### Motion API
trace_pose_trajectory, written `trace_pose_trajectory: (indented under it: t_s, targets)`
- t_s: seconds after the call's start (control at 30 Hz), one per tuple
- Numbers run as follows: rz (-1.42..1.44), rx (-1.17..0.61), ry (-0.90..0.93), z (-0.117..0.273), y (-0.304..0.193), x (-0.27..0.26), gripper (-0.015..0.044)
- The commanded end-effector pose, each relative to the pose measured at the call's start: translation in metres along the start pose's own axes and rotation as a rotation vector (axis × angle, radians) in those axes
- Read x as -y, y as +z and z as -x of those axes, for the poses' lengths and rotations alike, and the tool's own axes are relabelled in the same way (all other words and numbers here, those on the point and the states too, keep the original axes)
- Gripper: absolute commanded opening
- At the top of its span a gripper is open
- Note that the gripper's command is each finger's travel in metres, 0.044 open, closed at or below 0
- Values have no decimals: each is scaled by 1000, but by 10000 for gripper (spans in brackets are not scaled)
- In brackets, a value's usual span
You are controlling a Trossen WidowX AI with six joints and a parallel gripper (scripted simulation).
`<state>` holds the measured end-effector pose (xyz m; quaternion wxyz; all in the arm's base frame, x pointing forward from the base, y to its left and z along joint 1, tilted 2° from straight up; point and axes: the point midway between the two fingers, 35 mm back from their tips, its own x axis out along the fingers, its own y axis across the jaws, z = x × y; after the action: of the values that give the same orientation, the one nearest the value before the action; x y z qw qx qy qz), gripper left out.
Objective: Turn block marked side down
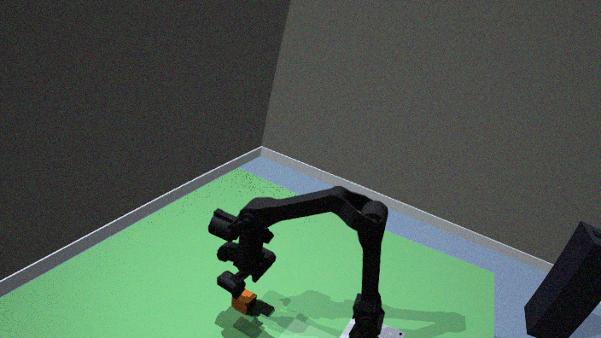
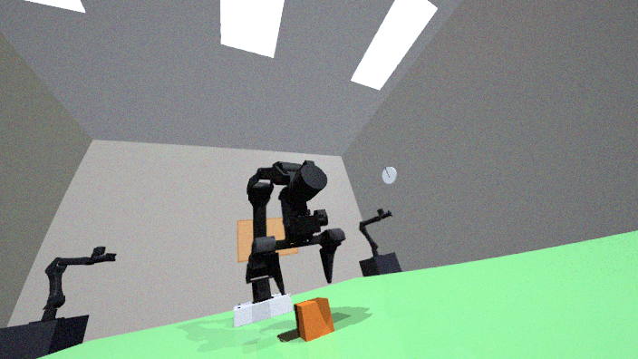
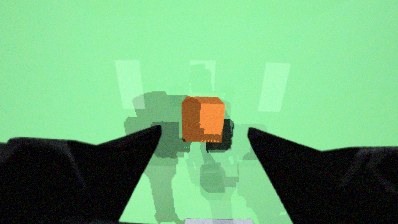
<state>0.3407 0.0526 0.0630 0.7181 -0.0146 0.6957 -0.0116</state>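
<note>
The orange block point(image 1: 242, 303) point(image 2: 314, 320) point(image 3: 212, 119) rests on the green table point(image 1: 128, 265) point(image 2: 498, 308) point(image 3: 320, 40). I cannot make out a mark on the faces that show; parts of them are in shadow, and the underside is hidden. My gripper point(image 2: 306, 288) point(image 3: 204, 130) is open and empty, pointing down above the block. In the wrist view the block appears between the two fingertips, a little above the line joining them, with a gap on each side. In the top view one finger covers part of the block's top.
The arm's white base plate point(image 1: 390, 333) point(image 2: 263, 310) point(image 3: 220, 221) is on the table. A large dark box-shaped thing point(image 1: 559, 286) stands at the right of the top view. Two other arms point(image 2: 55, 283) point(image 2: 369, 233) stand on dark pedestals in the background. Shadows of the arm fall around the block.
</note>
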Motion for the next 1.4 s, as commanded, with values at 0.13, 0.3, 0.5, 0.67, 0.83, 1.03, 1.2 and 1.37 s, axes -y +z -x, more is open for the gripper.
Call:
trace_pose_trajectory:
  t_s: [0.13,0.3,0.5,0.67,0.83,1.03,1.2,1.37]
  targets:
    - [6,-13,3,-14,-1,-1,440]
    - [6,-13,3,-22,-1,-1,440]
    - [6,-13,3,-32,-2,-1,440]
    - [6,-13,3,-40,-2,-1,440]
    - [6,-13,3,-42,-2,-1,414]
    - [6,-13,3,-42,-2,-1,256]
    - [6,-13,3,-42,-2,-1,203]
    - [6,-13,3,-42,-2,-1,170]
